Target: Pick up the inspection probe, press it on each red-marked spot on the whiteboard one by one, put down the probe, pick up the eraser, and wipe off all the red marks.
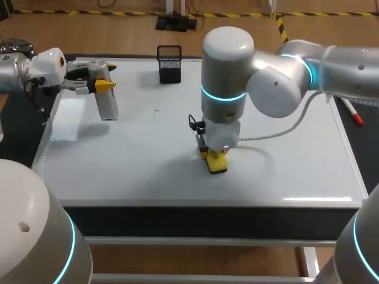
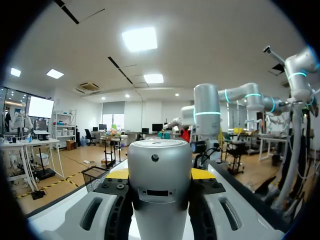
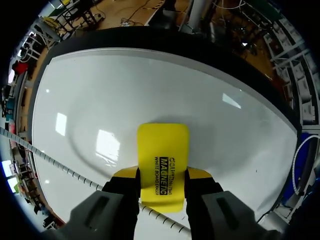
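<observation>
Whiteboard (image 1: 142,136) covers most of your bench (image 1: 364,155). Your right arm comes in from the right and reaches to the middle of the board, with the wrist pointing straight down. The right gripper (image 3: 162,175) is closed a short way onto the yellow eraser (image 1: 217,162), with one finger on each long side. The eraser sits flat against the board, a little nearer than the board's centre.

Your left arm is at the far left corner. The left gripper (image 2: 160,174) is clamped on the silver inspection probe (image 1: 108,105), and a yellow tip shows on either side of the probe's barrel. The probe hangs over the far left part of the board, and you cannot tell whether its lower end touches the surface.

A black mesh basket (image 1: 170,64) stands on the far edge of the board, between the two arms. A marker with a red end (image 1: 356,113) lies on the bench just right of the board.
</observation>
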Available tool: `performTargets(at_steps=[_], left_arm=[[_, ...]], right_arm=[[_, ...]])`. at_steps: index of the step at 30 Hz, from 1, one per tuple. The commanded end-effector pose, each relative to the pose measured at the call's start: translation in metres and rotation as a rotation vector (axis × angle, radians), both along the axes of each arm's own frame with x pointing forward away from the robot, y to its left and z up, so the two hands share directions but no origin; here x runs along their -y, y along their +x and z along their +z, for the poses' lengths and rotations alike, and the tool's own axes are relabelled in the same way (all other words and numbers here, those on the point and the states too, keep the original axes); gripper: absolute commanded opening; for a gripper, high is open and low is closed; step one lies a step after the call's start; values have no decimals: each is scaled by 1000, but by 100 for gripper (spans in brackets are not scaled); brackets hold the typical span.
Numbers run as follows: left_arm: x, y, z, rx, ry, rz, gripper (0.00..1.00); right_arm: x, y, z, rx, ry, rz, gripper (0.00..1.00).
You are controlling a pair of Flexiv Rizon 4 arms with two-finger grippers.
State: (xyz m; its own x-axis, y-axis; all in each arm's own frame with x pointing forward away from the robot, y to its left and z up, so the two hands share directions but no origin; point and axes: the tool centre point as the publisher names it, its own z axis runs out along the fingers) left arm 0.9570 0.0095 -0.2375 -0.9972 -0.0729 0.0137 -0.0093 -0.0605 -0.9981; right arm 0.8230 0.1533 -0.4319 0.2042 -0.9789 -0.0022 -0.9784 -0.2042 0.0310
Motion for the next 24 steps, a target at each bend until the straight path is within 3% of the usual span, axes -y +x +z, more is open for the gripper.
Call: performTargets(at_steps=[1, 11, 20, 24], left_arm=[[0, 0, 1, 1, 0, 1, 0], [0, 0, 1, 1, 0, 1, 0], [0, 0, 1, 1, 0, 1, 0], [0, 0, 1, 1, 0, 1, 0]], right_arm=[[18, 3, 3, 4, 5, -16, 0], [62, 11, -1, 4, -20, -88, 0], [81, 18, 2, 16, -24, -127, 0], [85, 21, 14, 30, 1, -146, 0]])
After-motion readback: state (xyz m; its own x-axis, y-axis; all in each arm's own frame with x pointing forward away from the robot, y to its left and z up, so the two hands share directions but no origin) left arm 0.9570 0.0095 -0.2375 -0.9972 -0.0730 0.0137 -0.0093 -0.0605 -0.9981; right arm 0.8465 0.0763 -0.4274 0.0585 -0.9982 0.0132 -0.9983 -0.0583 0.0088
